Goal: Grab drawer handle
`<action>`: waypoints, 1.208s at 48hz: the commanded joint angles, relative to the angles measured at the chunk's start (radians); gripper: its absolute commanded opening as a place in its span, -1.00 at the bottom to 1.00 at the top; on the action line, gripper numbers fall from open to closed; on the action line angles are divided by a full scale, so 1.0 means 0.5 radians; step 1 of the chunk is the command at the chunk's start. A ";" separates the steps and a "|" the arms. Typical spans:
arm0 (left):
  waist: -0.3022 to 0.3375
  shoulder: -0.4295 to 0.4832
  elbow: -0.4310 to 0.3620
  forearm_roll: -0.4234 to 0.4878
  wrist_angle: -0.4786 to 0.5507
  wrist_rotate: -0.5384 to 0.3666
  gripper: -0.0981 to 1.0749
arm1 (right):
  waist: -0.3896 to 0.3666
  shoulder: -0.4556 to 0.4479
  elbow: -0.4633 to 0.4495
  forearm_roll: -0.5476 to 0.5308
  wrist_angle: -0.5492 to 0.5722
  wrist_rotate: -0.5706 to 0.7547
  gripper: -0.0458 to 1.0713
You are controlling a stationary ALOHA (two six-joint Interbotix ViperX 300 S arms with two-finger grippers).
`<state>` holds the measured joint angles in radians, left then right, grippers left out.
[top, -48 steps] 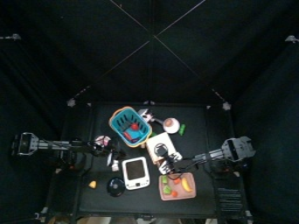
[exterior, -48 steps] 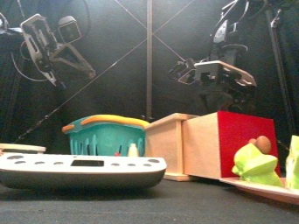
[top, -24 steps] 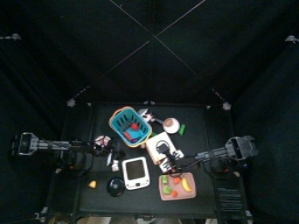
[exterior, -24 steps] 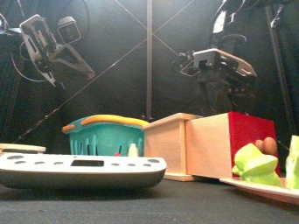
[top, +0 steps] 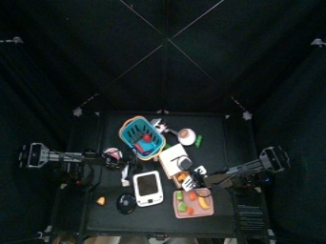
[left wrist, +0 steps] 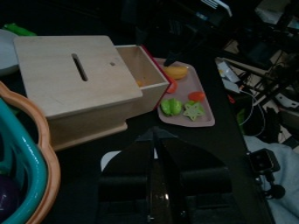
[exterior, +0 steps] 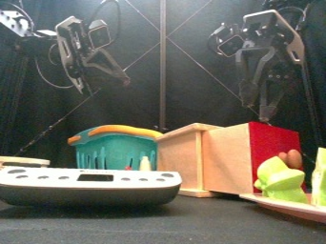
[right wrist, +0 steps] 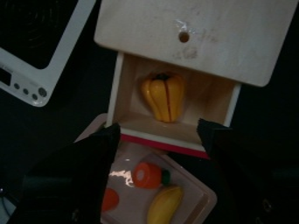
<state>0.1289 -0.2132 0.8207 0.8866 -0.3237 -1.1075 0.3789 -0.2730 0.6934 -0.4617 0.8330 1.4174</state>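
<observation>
Drawer (right wrist: 176, 83) sits ahead of right gripper (right wrist: 159, 144), framed between its spread, empty fingers (right wrist: 100, 149); compartment slid open, yellow pepper (right wrist: 163, 96) inside. Handle already pulled and let go. Food tray (right wrist: 152, 188) just beneath. Left gripper (left wrist: 158, 166) clenched, holding nothing, parked apart.

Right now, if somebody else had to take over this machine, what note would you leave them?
Right gripper: open, holding nothing, hanging above the red front of the drawer.
Left gripper: shut, raised on the left side, apart from the drawer.
Drawer: on the table, right of the teal basket; it stands pulled out, with a yellow vegetable inside.
Done: right gripper is over the drawer's front.
Left: nothing more at the handle, already pulled and let go.
</observation>
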 commanded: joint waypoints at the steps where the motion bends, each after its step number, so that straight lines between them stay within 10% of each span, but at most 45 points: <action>1: 0.000 0.114 -0.138 -0.031 -0.009 0.006 0.03 | 0.086 -0.052 0.046 0.006 -0.107 0.083 0.90; 19: 0.009 0.500 -0.325 -0.055 0.064 0.006 0.03 | 0.129 -0.046 0.212 -0.025 -0.178 0.218 0.90; 39: 0.025 0.626 -0.497 -0.046 0.552 0.009 0.03 | 0.037 0.089 0.215 -0.083 -0.202 0.224 0.90; 58: 0.025 0.620 -0.620 -0.015 0.583 0.009 0.03 | -0.064 0.138 0.144 0.034 -0.061 0.224 0.89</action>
<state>0.1335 0.1273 0.5461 0.8744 -0.0245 -1.1014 0.3528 -0.1733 0.7885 -0.4510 0.7915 1.5278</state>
